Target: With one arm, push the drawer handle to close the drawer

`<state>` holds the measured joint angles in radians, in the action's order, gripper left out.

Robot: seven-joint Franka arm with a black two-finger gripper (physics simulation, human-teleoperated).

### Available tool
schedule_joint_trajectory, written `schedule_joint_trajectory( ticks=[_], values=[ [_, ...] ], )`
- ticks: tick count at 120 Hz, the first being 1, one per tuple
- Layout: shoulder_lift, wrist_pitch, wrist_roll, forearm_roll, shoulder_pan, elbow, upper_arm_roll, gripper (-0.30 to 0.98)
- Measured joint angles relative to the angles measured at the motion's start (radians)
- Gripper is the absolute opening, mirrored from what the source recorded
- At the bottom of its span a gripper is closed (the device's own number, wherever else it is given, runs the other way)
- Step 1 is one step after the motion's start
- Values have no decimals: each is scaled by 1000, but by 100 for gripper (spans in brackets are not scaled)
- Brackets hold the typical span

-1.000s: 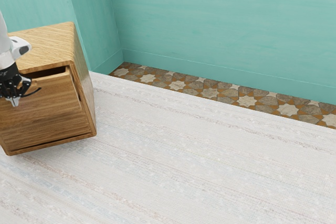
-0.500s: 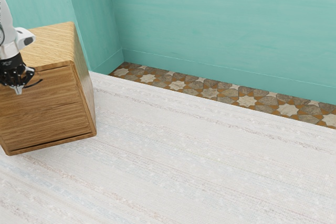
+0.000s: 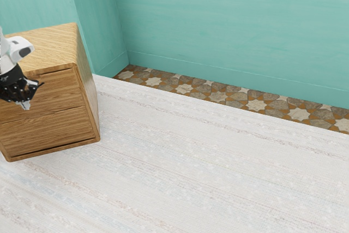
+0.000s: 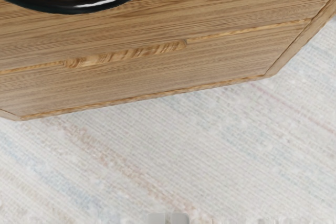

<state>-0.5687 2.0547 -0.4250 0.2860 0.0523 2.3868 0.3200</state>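
1. Teal walls meet in a corner in the exterior view, and before them runs a strip of patterned tiles. Next to this strip spreads a pale rug with faint stripes.
2. On the rug, at the exterior view's left, stands a wooden cabinet with rounded edges. Its upper drawer is closed, the front even with the frame and a thin dark line along its top edge. Below it is the lower drawer, also closed.
3. Before the upper drawer is the black gripper, tilted, with its tips downward. Whether it touches the wood, I cannot tell.
4. Now the wrist view: a black curved handle crosses the front of the upper drawer. Between the two drawers is a seam with a shallow recess.
5. Both tips of the gripper are pressed together, or very nearly so, with nothing held between them, and the handle is apart from these tips.
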Motion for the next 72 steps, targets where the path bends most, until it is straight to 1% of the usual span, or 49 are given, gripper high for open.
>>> schedule_joint_trajectory(
  ticks=[10,16,24,29,32,38,42,45,48,54,58,64,72],
  values=[
    [-17,-32,-68,-91,7,-26,-122,-10],
    [-21,-48,-106,-145,5,-39,-193,1],
    [-10,-58,-151,-194,-16,-77,-248,17],
    [30,-73,-182,-217,-27,-151,-286,26],
    [76,-95,-207,-234,-30,-223,-300,31],
    [169,-144,-255,-266,-31,-353,-312,38],
    [229,-178,-288,-278,-9,-436,-313,43],
    [259,-201,-313,-275,20,-480,-306,46],
    [283,-218,-337,-267,74,-515,-264,48],
    [322,-245,-383,-246,237,-576,-116,52],
    [334,-254,-412,-237,313,-584,-42,55],
    [340,-266,-452,-226,368,-579,12,58],
    [346,-279,-500,-214,399,-571,39,61]
  ],
)
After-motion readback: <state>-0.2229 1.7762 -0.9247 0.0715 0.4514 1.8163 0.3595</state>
